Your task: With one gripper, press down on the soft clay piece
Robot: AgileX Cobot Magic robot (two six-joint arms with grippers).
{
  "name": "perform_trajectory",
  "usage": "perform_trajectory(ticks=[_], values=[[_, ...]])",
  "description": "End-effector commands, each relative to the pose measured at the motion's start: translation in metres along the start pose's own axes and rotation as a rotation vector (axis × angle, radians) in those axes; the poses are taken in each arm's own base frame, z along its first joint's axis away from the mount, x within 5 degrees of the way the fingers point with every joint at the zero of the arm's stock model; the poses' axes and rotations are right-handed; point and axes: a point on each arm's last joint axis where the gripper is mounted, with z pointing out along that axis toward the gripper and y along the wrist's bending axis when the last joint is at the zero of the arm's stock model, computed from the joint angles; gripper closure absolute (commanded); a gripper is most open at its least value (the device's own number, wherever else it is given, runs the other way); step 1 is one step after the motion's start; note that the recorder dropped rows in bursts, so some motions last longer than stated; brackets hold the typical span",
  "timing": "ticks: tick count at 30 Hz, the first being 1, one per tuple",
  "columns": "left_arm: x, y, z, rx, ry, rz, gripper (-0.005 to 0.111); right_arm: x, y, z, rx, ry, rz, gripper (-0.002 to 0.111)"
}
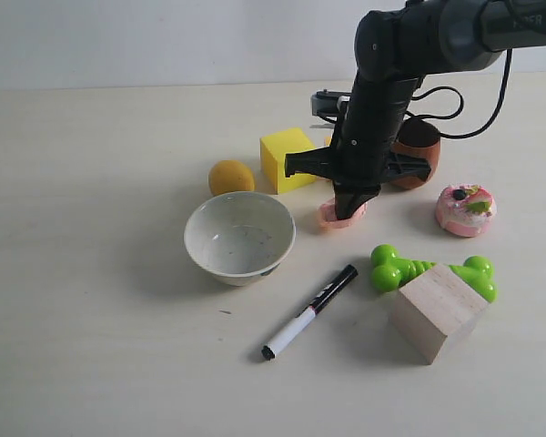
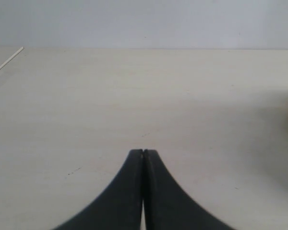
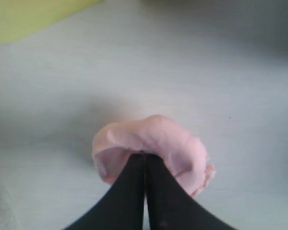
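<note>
The soft clay piece (image 1: 331,215) (image 3: 156,139) is a small salmon-pink lump lying on the table between the bowl and the donut toy. My right gripper (image 1: 349,211) (image 3: 144,155) is shut, its two black fingertips together and sunk into the top of the clay, which is dented and bulges up around them. Nothing is held between the fingers. My left gripper (image 2: 143,152) is shut and empty over bare table; it does not show in the exterior view.
Close around the clay stand a white bowl (image 1: 239,238), a yellow cube (image 1: 288,158), an orange ball (image 1: 230,177), a brown cup (image 1: 413,153) and a pink frosted donut toy (image 1: 466,209). Nearer the front lie a marker (image 1: 309,311), a green toy (image 1: 409,269) and a wooden block (image 1: 437,311).
</note>
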Motion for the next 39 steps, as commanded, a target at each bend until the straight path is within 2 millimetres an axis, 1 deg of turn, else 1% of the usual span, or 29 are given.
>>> perform_trajectory(ticks=[1, 5, 8, 10, 11, 13, 15, 18, 20, 27, 37, 39], values=[[-0.0019, -0.0002, -0.0007, 0.004, -0.018, -0.005, 0.107, -0.0015, -0.0008, -0.0027, 0.003, -0.011, -0.018, 0.108], [-0.0019, -0.0002, -0.0007, 0.004, -0.018, -0.005, 0.107, -0.0018, -0.0016, -0.0027, 0.012, -0.014, -0.024, 0.107], [-0.0019, -0.0002, -0.0007, 0.004, -0.018, -0.005, 0.107, -0.0016, -0.0018, -0.0027, 0.014, -0.012, -0.023, 0.086], [-0.0019, -0.0002, -0.0007, 0.004, -0.018, -0.005, 0.107, -0.0016, -0.0018, -0.0027, 0.014, -0.012, -0.001, 0.074], [-0.0019, -0.0002, -0.0007, 0.004, -0.018, -0.005, 0.107, -0.0016, -0.0018, -0.0027, 0.014, -0.012, 0.009, 0.069], [-0.0019, -0.0002, -0.0007, 0.004, -0.018, -0.005, 0.107, -0.0012, -0.0019, -0.0027, 0.015, -0.007, 0.03, 0.066], [-0.0019, -0.0002, -0.0007, 0.004, -0.018, -0.005, 0.107, -0.0012, -0.0019, -0.0027, 0.015, -0.007, 0.032, 0.066], [-0.0019, -0.0002, -0.0007, 0.004, -0.018, -0.005, 0.107, -0.0006, -0.0017, -0.0027, 0.013, -0.001, 0.086, 0.066], [-0.0019, -0.0002, -0.0007, 0.004, -0.018, -0.005, 0.107, -0.0003, -0.0019, -0.0027, 0.015, 0.003, 0.107, 0.07], [-0.0019, -0.0002, -0.0007, 0.004, -0.018, -0.005, 0.107, -0.0001, -0.0026, -0.0027, 0.023, 0.004, 0.104, 0.109], [-0.0019, -0.0002, -0.0007, 0.004, -0.018, -0.005, 0.107, 0.0007, -0.0033, -0.0028, 0.031, 0.013, 0.075, 0.108], [-0.0019, -0.0002, -0.0007, 0.004, -0.018, -0.005, 0.107, 0.0008, -0.003, -0.0028, 0.028, 0.014, 0.078, 0.106]])
